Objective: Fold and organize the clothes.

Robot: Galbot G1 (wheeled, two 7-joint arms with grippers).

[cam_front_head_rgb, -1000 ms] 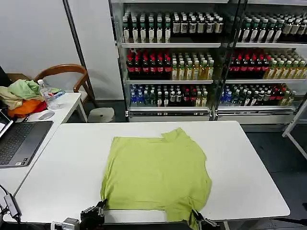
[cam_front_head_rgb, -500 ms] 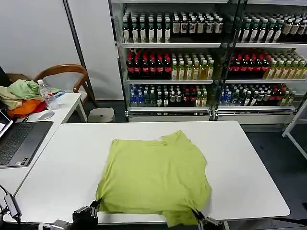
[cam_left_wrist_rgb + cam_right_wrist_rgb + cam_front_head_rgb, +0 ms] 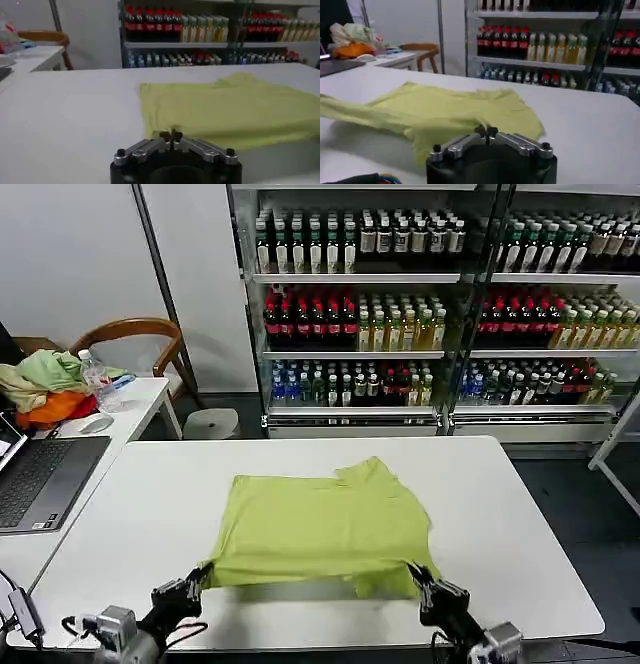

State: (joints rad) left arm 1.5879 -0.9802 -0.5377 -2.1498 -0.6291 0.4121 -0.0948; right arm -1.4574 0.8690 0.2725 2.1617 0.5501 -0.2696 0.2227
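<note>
Holding the lime T-shirt (image 3: 320, 529) by its near hem, I see my left gripper (image 3: 197, 582) and right gripper (image 3: 420, 581) pinched tight on lifted corners above the white table (image 3: 520, 514).

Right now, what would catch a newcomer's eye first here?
The lime T-shirt in the middle of the white table, its near hem pinched at the corners by the left gripper and the right gripper. Behind it, shelves of drink bottles line the far wall.
</note>
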